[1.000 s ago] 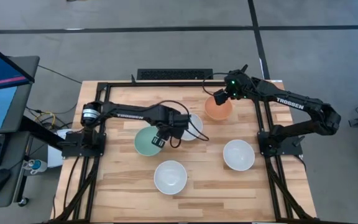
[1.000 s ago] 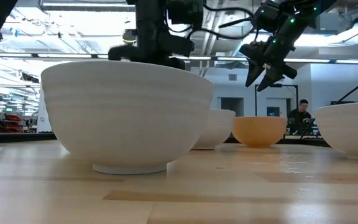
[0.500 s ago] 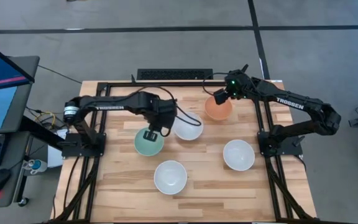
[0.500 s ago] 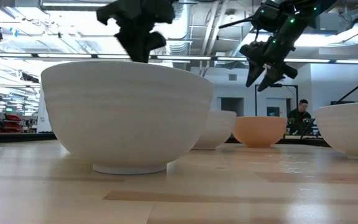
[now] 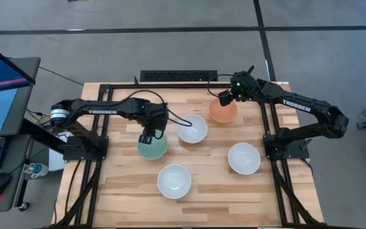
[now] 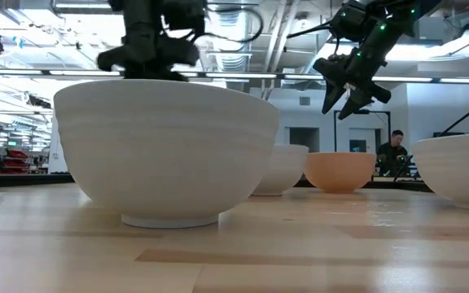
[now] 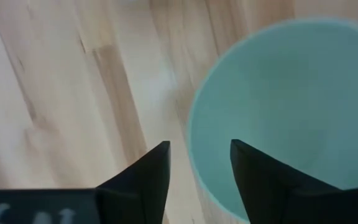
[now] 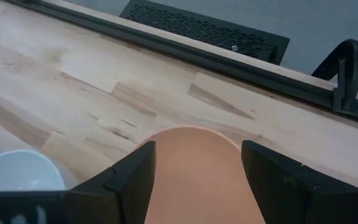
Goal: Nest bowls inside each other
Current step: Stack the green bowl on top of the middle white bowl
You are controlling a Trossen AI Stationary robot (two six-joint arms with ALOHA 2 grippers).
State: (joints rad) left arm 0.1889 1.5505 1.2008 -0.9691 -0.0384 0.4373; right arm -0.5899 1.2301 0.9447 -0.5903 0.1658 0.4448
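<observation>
Five bowls stand on their bases on the wooden table. The mint green bowl [image 5: 154, 148] [image 7: 291, 93] is left of centre. My left gripper [image 5: 147, 135] [image 7: 197, 149] hangs open over its left rim, one finger above the inside and one outside. The orange bowl [image 5: 223, 113] [image 6: 340, 172] [image 8: 194, 180] sits near the far edge. My right gripper [image 5: 225, 97] [image 6: 344, 102] [image 8: 194, 152] hovers open above it. White bowls stand at the centre [image 5: 192, 129], on the right [image 5: 244, 158] and near the front [image 5: 174, 180] [image 6: 165, 150].
A black frame [image 5: 269, 121] rims the table, with the arm bases at its left and right sides. A black grille [image 8: 229, 34] lies past the far edge. A monitor and keyboard sit off the table's left. A person [image 6: 393, 150] shows in the room behind.
My left gripper has swung toward the table's left edge, from the green bowl's right side next to the centre white bowl, across that bowl to its left rim. The bowls have stayed where they were.
</observation>
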